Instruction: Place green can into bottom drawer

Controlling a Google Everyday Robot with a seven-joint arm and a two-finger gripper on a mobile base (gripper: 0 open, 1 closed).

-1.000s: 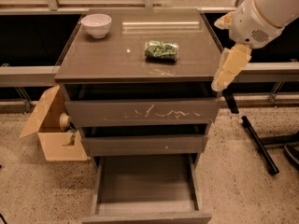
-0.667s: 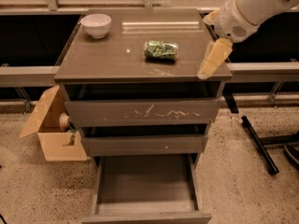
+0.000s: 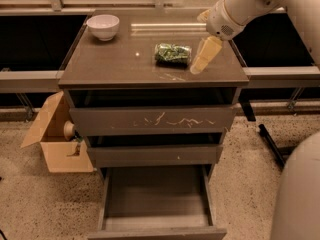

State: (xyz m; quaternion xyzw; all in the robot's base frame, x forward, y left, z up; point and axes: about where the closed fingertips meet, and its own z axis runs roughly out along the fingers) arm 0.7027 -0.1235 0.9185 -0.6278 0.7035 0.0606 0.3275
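Can (image 3: 173, 54) lies on its side on the bench (image 3: 115, 66), upper centre of frame; end effector (image 3: 197, 67) just right of it, spread wide

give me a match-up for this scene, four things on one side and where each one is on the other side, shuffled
Things:
1 green can
2 white bowl
3 bottom drawer
4 gripper

Places:
a pulled open, lowest of all
b back left of the cabinet top
c lying on its side, right of the top's centre
d just right of the can, low over the top

Pairs: 1-c, 2-b, 3-a, 4-d
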